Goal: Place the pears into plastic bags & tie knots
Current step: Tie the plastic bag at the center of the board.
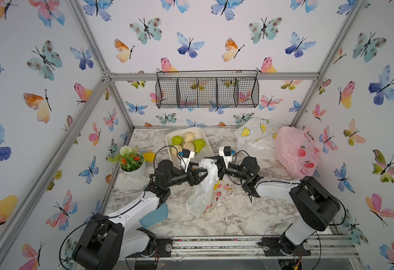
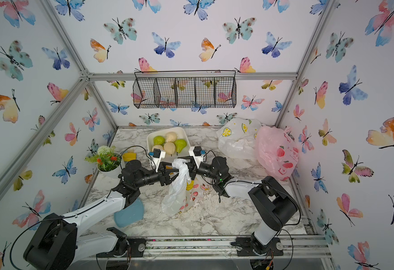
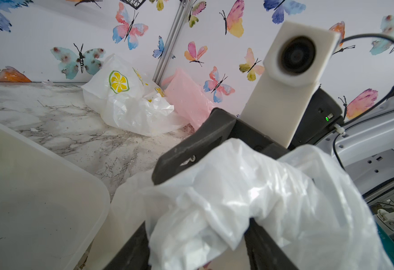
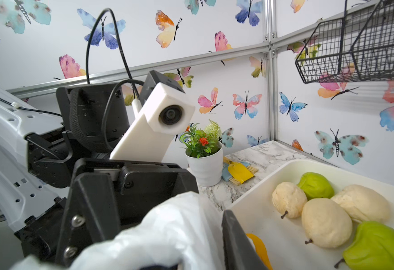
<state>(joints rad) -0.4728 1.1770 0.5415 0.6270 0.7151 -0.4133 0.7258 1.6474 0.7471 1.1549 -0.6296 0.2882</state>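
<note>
You are working both arms nose to nose at mid-table, over the cartoon-print bag (image 1: 203,195). It is standing on the marble table (image 1: 238,217) with its twisted handles (image 1: 208,166) raised between the tools. Your right gripper (image 1: 214,163) is pinching that white film. Your left gripper (image 1: 199,174) is holding its jaws well apart, with film bunched between them and draped over one finger (image 3: 261,247) — whether it is clamping anything, you cannot tell.

Room is running tight behind. The near rim of the white tray (image 4: 259,215) is lying just beyond both grippers, and the tray is carrying five pears (image 1: 188,146), two green and three cream. To your left the flower pot (image 1: 132,169) and a yellow brush (image 1: 149,157) are sitting by the wall edge, and a blue dish (image 1: 155,216) is lying partly under the left arm. The lemon bag (image 1: 253,138) and the pink bag (image 1: 295,152) are filling the back right corner, the pink one touching the wall. Open marble is lying in front of the cartoon-print bag, out to the front rail (image 1: 214,242), and it is dusted with white crumbs. The wire basket (image 1: 207,92) is hanging on the back wall, above the tray.

The pink bag is carrying small red marks beside its fruit prints — too small to read.
</note>
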